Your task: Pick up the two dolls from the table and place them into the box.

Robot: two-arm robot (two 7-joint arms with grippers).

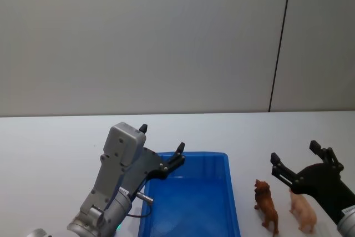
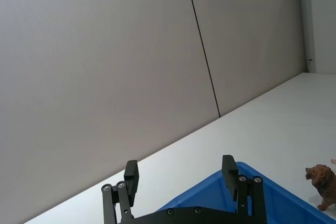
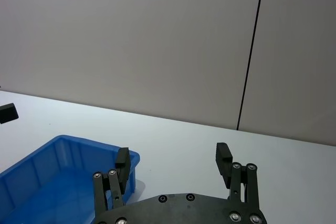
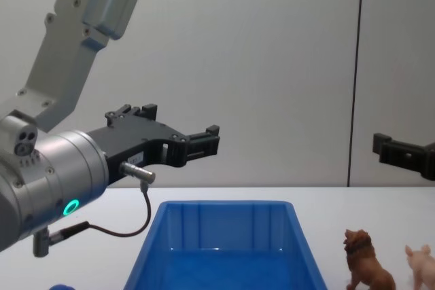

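We see the L gripper [image 1: 162, 138] held up off the table [image 1: 44, 148], above the left side of the box [image 1: 191, 154]. Its fingers are spread wide w/ nothing between them. In the chest view it sits well above the box rim, pointing fwd and toward the right.

The R gripper [image 1: 295, 152] is on the right, also raised. It too is spread wide and holding nothing. In the head view its fingertips show just past the two dolls. In the chest view one finger sits high above them.

The lion [image 1: 266, 203] stands upright on the table just right of the box, apart from its wall. The pig [image 1: 302, 209] stands just beside the lion on its right, not touching it. Both are outside the box, heads toward the far side. A plain grey wall [image 1: 166, 37] is behind.
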